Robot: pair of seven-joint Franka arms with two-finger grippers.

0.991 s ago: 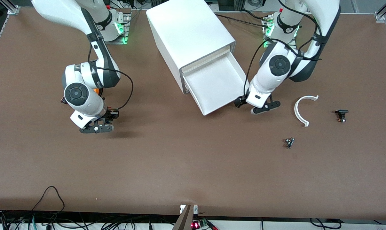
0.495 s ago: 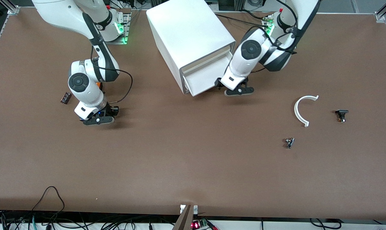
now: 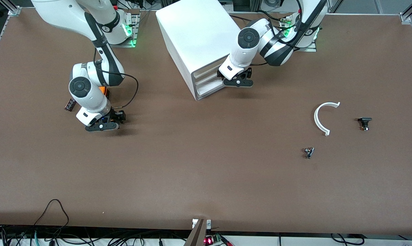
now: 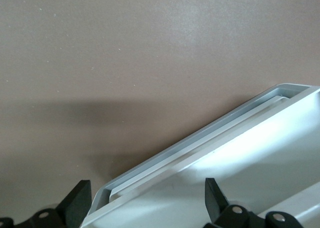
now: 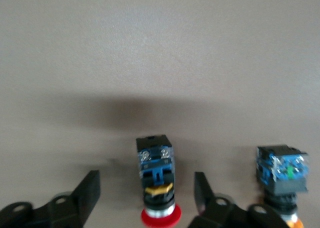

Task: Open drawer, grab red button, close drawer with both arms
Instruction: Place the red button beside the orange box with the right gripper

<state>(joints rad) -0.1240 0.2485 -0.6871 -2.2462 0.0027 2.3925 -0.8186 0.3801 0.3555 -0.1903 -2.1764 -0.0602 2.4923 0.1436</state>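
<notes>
- The left gripper (image 3: 239, 83) sits at the front of the white cabinet (image 3: 199, 37), its fingers (image 4: 77, 205) spread wide on either side of the rim of the drawer (image 3: 209, 89), gripping nothing.
- The bottom drawer sits pushed in, about level with the two above it.
- Toward the right arm's end of the desk (image 3: 192, 177), the right gripper (image 3: 101, 127) hangs low with its fingers (image 5: 90, 190) released, straddling the button (image 5: 156, 188) without touching it.
- The red-capped button lies on its side on the desk, just beside a similar button with an orange cap (image 5: 282, 180).
- A curved white piece (image 3: 322, 118) and two small dark parts (image 3: 364, 123) lie toward the left arm's end.
</notes>
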